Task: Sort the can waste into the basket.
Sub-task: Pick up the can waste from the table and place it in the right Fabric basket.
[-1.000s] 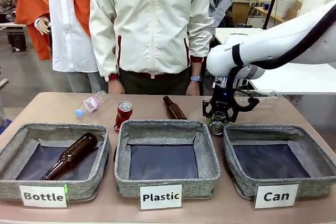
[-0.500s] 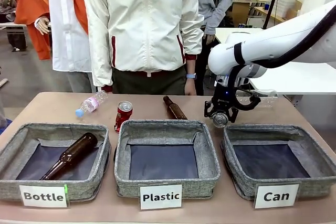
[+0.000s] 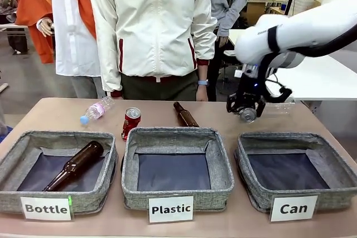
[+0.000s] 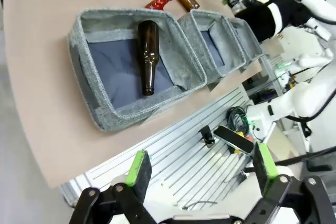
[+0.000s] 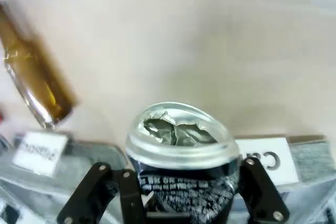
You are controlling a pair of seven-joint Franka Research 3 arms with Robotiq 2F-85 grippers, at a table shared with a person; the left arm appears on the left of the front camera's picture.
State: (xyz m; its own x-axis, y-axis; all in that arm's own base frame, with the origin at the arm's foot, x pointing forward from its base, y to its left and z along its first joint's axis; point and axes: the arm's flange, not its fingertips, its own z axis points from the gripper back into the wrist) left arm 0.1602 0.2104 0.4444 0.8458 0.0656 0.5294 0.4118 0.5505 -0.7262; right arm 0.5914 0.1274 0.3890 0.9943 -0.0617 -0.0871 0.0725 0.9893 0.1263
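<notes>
The crushed dark can (image 5: 178,148) is gripped in the closed right tool (image 3: 246,113), above the bench (image 3: 56,116) just behind the "Can" basket (image 3: 254,190). A short carry over its rim and a release are called for next. The red can (image 3: 131,121) is not yet sorted; the left tool (image 4: 202,165) is held open.

Three grey baskets (image 3: 14,157) (image 3: 222,163) (image 3: 337,160); two cans: red can (image 3: 131,121), crushed can (image 3: 247,115); two brown glass bottles (image 3: 75,165) (image 3: 185,116); two clear plastic bottles (image 3: 96,110) (image 3: 281,107).
</notes>
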